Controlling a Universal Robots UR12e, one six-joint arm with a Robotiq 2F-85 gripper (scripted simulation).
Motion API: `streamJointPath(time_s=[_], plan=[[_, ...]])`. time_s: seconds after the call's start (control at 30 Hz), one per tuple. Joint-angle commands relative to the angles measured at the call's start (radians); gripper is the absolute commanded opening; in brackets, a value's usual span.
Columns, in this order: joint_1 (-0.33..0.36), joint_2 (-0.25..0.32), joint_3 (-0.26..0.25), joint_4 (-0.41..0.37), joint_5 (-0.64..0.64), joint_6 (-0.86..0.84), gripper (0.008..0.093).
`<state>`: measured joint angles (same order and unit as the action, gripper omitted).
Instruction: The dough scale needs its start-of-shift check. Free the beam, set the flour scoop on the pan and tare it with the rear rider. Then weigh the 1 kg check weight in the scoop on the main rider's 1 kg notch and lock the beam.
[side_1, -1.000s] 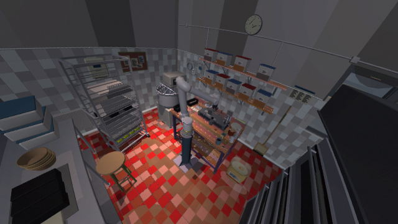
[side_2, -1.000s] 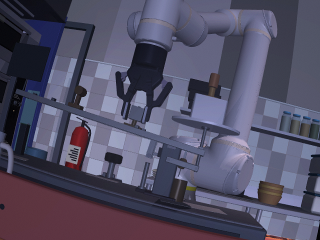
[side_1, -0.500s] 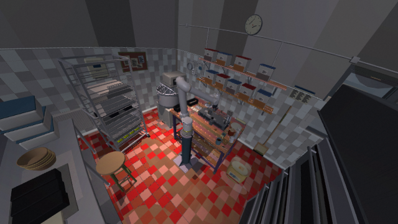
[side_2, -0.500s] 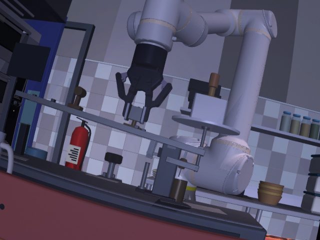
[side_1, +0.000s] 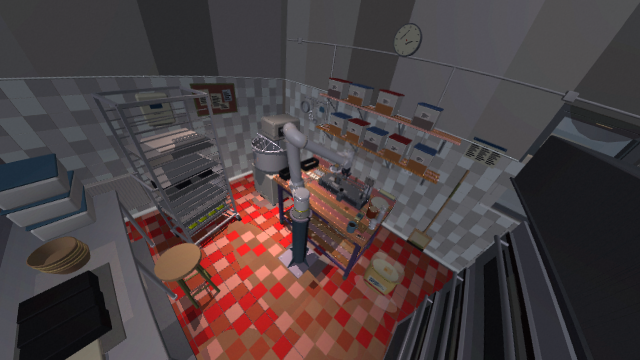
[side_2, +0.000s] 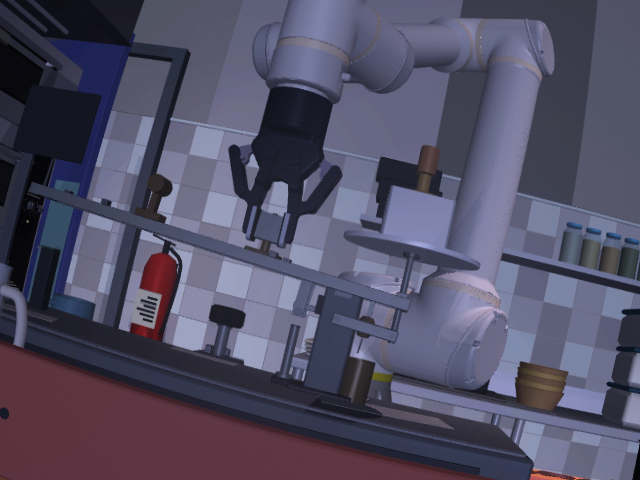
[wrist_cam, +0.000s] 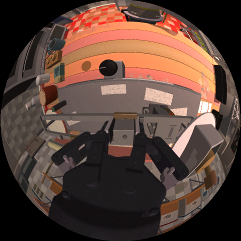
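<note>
The rear rider (side_2: 268, 227) (wrist_cam: 123, 131) is a grey block on the scale's beam, partly hidden between my fingers. The beam (side_2: 207, 243) (wrist_cam: 115, 117) slopes down toward the pan (side_2: 411, 249) (wrist_cam: 197, 140). The flour scoop (side_2: 413, 217) (wrist_cam: 203, 140), a pale box with a wooden handle, sits on the pan. A second rider with a brown knob (side_2: 155, 199) stands farther out on the beam. A black knob (side_2: 226, 316) (wrist_cam: 108, 67) stands on the bench in front of the scale. My gripper (side_2: 268, 235) (wrist_cam: 123, 136) is above the beam's middle, closed on the rear rider.
A mug (wrist_cam: 55, 44), a red canister (wrist_cam: 47, 94) and small boxes crowd the bench's left end in the wrist camera. A stack of bowls (side_2: 540, 385) sits on a lower shelf beyond the arm's base. A fire extinguisher (side_2: 155, 292) hangs on the tiled wall.
</note>
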<state>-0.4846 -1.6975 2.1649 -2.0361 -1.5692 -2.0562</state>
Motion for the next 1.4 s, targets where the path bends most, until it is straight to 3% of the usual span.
streamJointPath(time_s=[0.0, 1.37], plan=[[-0.001, 0.0, -0.002, -0.001, -0.002, 0.0, 0.008], [-0.034, 0.006, -0.007, -0.003, -0.002, -0.033, 0.008]])
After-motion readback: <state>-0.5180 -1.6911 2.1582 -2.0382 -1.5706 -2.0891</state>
